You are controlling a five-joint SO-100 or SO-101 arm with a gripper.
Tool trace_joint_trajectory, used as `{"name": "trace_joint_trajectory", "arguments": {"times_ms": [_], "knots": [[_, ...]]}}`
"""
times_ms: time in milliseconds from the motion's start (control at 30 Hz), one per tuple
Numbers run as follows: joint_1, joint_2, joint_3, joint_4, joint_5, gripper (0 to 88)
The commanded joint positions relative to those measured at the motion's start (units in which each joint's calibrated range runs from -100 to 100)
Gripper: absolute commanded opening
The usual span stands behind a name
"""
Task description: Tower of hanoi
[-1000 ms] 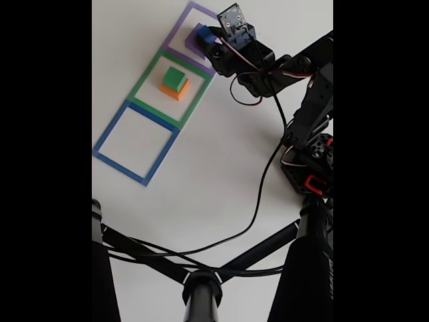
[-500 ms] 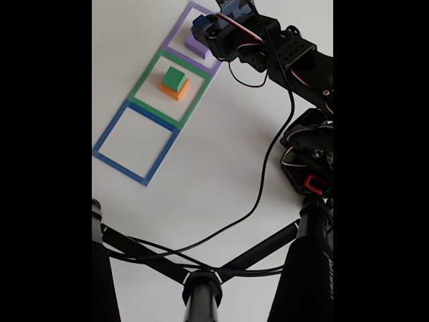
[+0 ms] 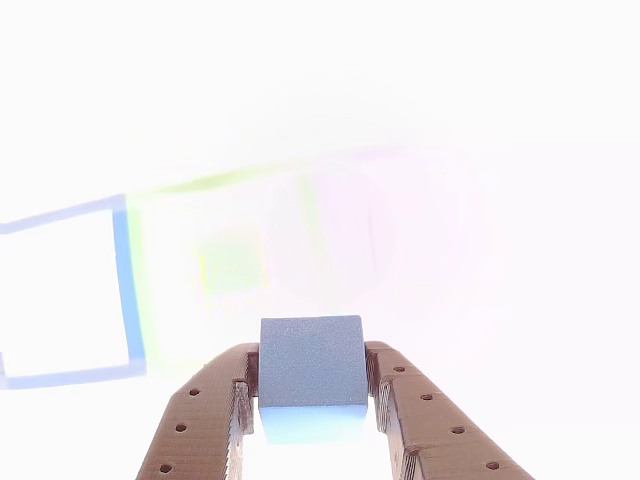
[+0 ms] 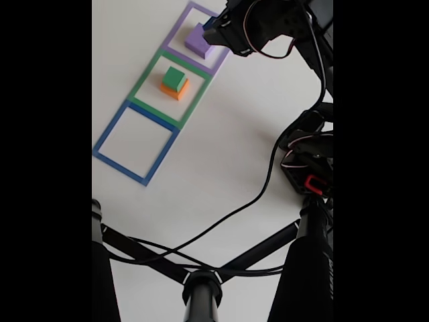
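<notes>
Though the other view is badly blown out, the brown jaws point(image 3: 312, 425) are clearly pinching the small blue cube point(image 3: 311, 375), one finger on each side face, cube upright and lifted off the table point(image 4: 221, 154). Past the jaws in that view only washed-out traces show: a blue square outline point(image 3: 123, 290) to the left, a faint green patch and a pale purple smear ahead; edges can't be made out.

Fixed view: arm point(image 4: 268, 23) covers the cube almost fully, just a blue sliver at the gripper tip, and the arm is cut off by the top frame edge. Purple slab point(image 4: 198, 40) sits inside the purple outline point(image 4: 175, 33), just below and left of the jaws, partly masked by the arm. Green cube point(image 4: 175, 78) is stacked on the orange cube point(image 4: 175, 90) inside the green outline point(image 4: 144, 84). That stack is well apart from the held cube. Black cable point(image 4: 261, 194) and a tripod point(image 4: 201, 285) cross the foreground.
</notes>
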Motion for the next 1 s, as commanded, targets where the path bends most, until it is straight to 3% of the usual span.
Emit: {"name": "trace_joint_trajectory", "arguments": {"times_ms": [0,233,367,967], "knots": [[-2.4,0.7,-10.1,7.0,0.0,0.2],[-6.4,1.0,-11.9,8.7,0.0,0.2],[-7.1,-0.3,-5.6,4.3,0.0,0.2],[-6.9,-8.6,52.1,-57.6,0.0,0.2]]}}
